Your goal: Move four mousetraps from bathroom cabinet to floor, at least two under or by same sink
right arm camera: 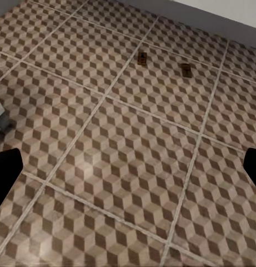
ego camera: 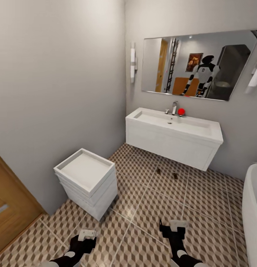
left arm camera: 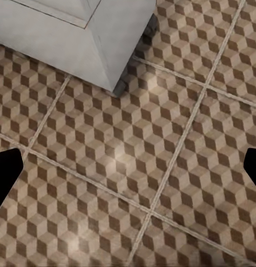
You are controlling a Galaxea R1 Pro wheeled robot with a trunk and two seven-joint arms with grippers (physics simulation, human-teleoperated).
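Two mousetraps (ego camera: 158, 171) (ego camera: 175, 175) | bathroom floor (ego camera: 143, 207) | beside bathroom sink (ego camera: 173, 137)

Cube-patterned bathroom floor (ego camera: 143, 207) carries two mousetraps (ego camera: 158, 171) and a white unit (ego camera: 87, 181).

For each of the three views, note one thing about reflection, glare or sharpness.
Head view: the mirror reflects the robot. Left wrist view: soft glare patches on the bathroom floor. Right wrist view: two mousetraps appear small and blurry, detail unreadable.
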